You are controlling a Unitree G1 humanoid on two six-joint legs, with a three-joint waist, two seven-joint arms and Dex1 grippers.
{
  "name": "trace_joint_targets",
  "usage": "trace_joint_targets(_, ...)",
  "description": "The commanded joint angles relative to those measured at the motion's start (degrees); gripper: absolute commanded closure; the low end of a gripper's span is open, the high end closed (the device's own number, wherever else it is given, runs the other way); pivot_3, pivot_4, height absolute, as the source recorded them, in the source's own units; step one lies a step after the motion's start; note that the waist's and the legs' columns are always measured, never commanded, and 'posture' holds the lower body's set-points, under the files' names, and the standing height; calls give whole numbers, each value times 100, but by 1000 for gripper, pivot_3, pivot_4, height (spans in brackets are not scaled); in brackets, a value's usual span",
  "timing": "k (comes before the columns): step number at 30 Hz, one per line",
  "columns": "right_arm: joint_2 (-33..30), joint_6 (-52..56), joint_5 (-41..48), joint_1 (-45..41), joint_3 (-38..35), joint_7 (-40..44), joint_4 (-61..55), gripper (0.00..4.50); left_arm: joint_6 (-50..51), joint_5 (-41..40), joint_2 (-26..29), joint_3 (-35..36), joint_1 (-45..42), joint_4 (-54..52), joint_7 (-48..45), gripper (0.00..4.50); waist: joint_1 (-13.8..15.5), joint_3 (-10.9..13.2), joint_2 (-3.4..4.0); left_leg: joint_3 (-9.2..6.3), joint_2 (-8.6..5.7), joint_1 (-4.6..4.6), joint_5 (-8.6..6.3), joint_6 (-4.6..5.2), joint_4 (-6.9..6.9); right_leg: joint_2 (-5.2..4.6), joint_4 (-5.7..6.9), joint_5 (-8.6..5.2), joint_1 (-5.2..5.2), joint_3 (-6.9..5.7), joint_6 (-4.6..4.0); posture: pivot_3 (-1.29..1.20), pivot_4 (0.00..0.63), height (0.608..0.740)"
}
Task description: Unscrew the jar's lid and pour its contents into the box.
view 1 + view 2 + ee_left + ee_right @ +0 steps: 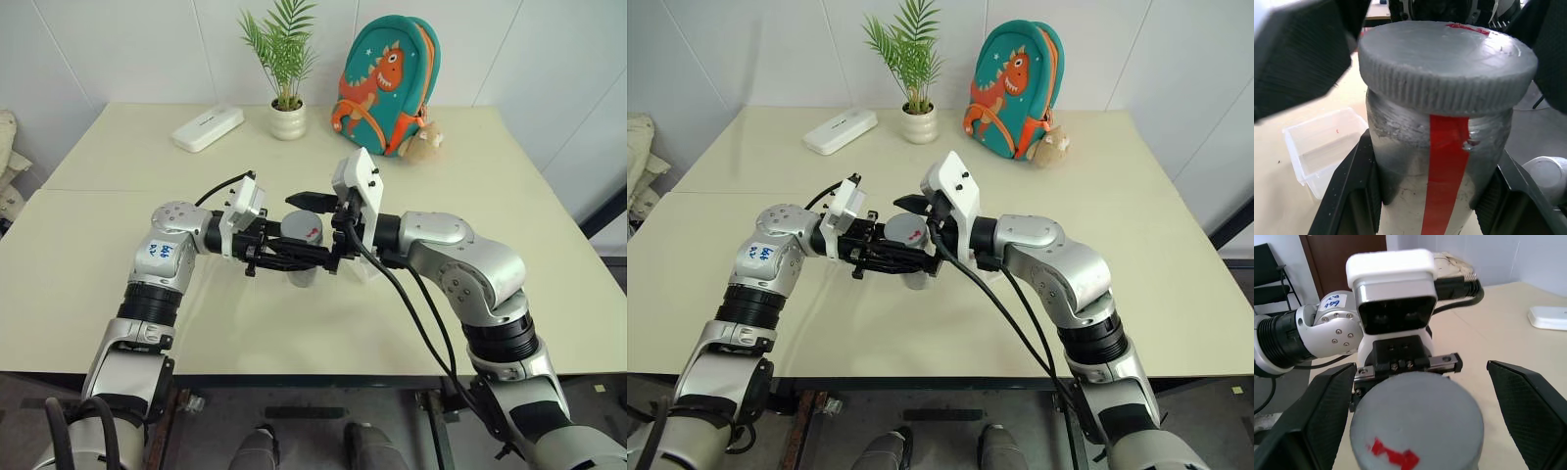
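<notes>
My left gripper [312, 258] is shut on the jar [1442, 171], a clear cylinder with a red strip down its side, held upright above the table near the front middle. The grey lid [1418, 431] with a red mark sits on the jar. My right gripper [1419, 413] is open, one black finger [1315, 418] on each side of the lid and apart from it. The clear box [1322, 147] lies on the table to the right of and below the jar. The contents are hidden behind the jar's cloudy wall.
At the back of the cream table [118, 294] stand a white plant pot [288, 119], a flat white case [208, 127], a teal dinosaur backpack [385, 83] and a small plush toy [423, 145]. The table's front edge runs just below my arms.
</notes>
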Motion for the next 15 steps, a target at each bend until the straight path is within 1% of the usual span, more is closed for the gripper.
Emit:
trace_joint_targets(1,68,-201,-77,-162,-55,30,9,16,75,-29,71,-17,-146,-152,-39,2563,1,0,0,0,0,0,0,0,0,0,0,0,0,0,0,0,150,740)
trace_joint_targets(5,80,-234,-130,-177,-69,54,88,16,179,-33,102,-35,-123,-207,-42,2563,-5,0,0,0,0,0,0,0,0,0,1,0,-1,0,0,0,150,740)
trace_joint_targets(15,-187,-134,-151,-37,-224,34,-54,16,429,-80,167,-19,-59,-336,-42,2563,-2,0,0,0,0,0,0,0,0,1,2,0,-1,0,0,0,150,740)
